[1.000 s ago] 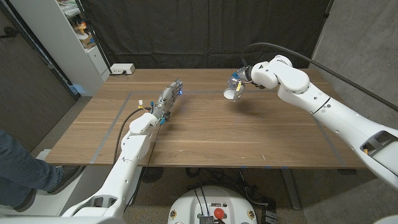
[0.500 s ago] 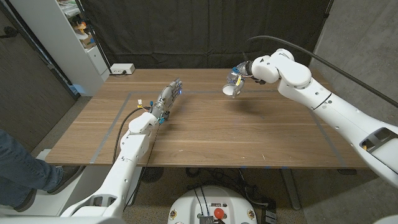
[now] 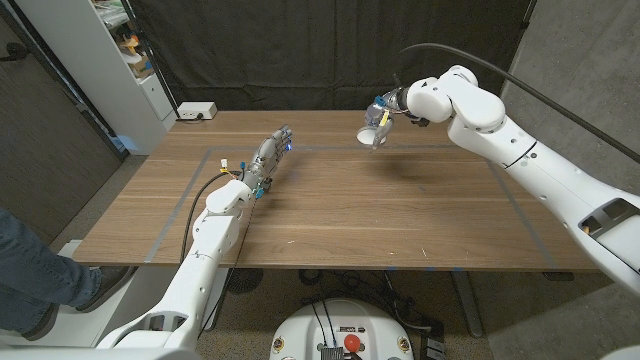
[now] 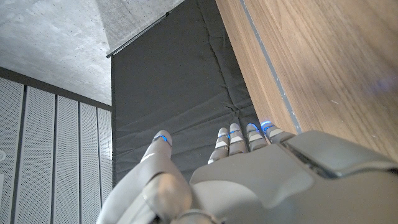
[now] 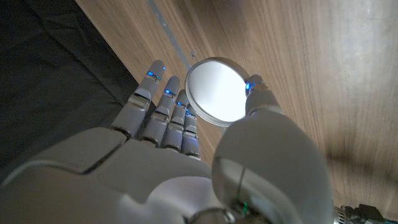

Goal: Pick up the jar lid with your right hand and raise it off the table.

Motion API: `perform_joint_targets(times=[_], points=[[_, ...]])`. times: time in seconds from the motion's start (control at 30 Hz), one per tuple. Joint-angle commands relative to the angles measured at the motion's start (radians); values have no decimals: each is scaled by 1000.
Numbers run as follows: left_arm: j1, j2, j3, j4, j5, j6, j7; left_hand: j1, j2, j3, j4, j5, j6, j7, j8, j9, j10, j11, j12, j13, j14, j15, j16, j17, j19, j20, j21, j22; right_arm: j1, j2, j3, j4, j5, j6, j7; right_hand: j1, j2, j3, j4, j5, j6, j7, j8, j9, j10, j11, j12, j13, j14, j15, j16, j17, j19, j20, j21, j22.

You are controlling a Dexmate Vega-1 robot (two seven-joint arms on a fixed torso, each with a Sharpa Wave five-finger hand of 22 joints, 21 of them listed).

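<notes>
while the right hand [image 3: 380,122] pinches the jar lid [image 3: 369,135] above the table [image 3: 400,220] at one o'clock, the left hand [image 3: 270,157] seems loosely spread, holding nothing.

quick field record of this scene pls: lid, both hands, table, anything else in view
jar lid: white, round, held clear of the table with its shadow on the wood beneath
right hand: grips the lid's rim between thumb and fingers
left hand: holds nothing, fingers extended, at the table's left side
table: wooden, with a taped rectangle outline
white box: at the far left corner of the table
person: a leg in jeans at the picture's left edge
task state: lid is off the table
</notes>
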Motion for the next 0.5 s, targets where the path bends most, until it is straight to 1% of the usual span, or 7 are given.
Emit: perform_joint_targets(times=[0.03,0.17,0.27,0.5], points=[[2,4,1,-13,4,8,0,3,14,4,-4,5,7,4,5,3,7,2,9,3,-3,-1,7,3,-4,0,4,2,19,-7,19,-21,43,-27,9,26,30,12,5,-8,70,-64,3,3,14,4,0,7,13,-9,1,4,20,-2,1,3],[7,5,0,-25,4,12,3,3,14,4,-4,5,7,4,5,3,6,3,9,3,-3,-1,7,3,-4,0,4,2,26,-10,20,-29,47,-34,9,27,31,12,5,-10,70,-65,2,2,15,2,0,8,15,-10,1,6,25,-4,2,3],[11,7,-2,-33,4,16,4,3,14,4,-4,5,6,3,5,3,6,2,9,3,-3,-1,7,3,-4,0,4,2,29,-11,22,-35,52,-42,11,28,32,13,5,-13,71,-63,1,2,14,6,-1,10,15,-10,1,7,26,-4,2,3],[13,9,-1,-39,5,19,3,3,14,4,-5,5,7,3,5,3,7,1,9,3,-3,-1,8,3,-4,0,4,2,32,-16,18,-41,53,-49,9,31,32,14,3,-17,73,-62,0,1,18,5,-1,11,12,-9,-1,8,19,-4,-3,3]])
